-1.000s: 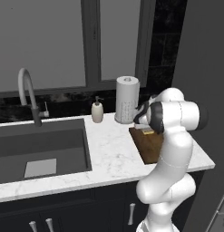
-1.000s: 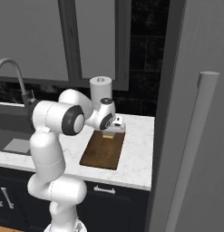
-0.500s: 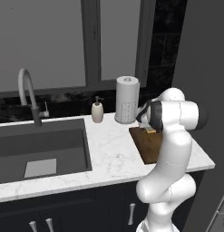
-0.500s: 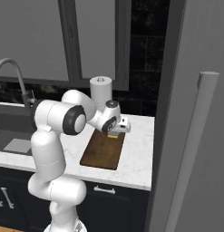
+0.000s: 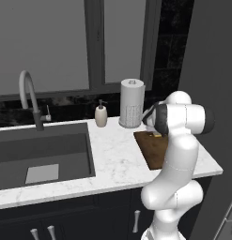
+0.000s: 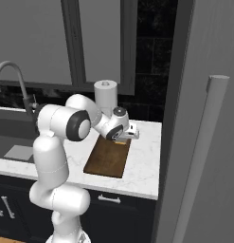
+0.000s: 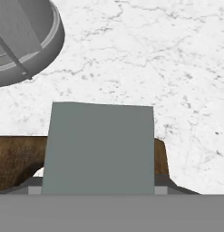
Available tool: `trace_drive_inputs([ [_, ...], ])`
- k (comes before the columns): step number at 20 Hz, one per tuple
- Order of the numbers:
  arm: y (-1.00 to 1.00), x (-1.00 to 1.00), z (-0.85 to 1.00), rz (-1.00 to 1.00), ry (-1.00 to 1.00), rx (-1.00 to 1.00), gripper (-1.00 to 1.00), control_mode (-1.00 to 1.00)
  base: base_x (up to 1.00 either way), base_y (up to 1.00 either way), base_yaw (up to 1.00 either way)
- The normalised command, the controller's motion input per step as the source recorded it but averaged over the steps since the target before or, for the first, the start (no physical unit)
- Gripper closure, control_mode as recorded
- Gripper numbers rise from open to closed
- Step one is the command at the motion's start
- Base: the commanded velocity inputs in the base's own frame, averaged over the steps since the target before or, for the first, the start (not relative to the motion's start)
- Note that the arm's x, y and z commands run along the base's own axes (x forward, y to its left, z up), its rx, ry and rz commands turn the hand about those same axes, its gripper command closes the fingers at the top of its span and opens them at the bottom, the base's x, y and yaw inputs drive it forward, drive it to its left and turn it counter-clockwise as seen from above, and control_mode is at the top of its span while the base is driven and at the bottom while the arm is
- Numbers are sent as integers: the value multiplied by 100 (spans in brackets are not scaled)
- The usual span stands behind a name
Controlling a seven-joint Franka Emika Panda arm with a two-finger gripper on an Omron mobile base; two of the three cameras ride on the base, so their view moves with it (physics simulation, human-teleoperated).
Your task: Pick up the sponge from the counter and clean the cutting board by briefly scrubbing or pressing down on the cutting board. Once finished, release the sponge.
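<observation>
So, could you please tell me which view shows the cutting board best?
The right base view: the cutting board lies almost unobstructed. In the left base view the arm hides much of it; the hand view catches a corner behind the sponge.

Matt brown wood cutting board (image 6: 107, 159); white veined marble counter (image 5: 115, 157).

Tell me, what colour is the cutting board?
Dark brown wood, clearest in the right base view: cutting board.
</observation>
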Motion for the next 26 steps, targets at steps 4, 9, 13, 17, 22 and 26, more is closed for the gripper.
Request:
trace_drive_inputs([
  [4,-39,0,-1,0,0,0,100,-100,0,0,0],
  [9,-9,-31,-20,0,0,0,100,-100,0,0,0],
  [13,0,-55,-22,0,0,0,100,-100,0,0,0],
  [17,0,-61,-21,0,0,0,100,-100,0,0,0],
  [22,0,-62,-24,0,0,0,100,-100,0,0,0],
  [26,0,-69,-26,0,0,0,100,-100,0,0,0],
])
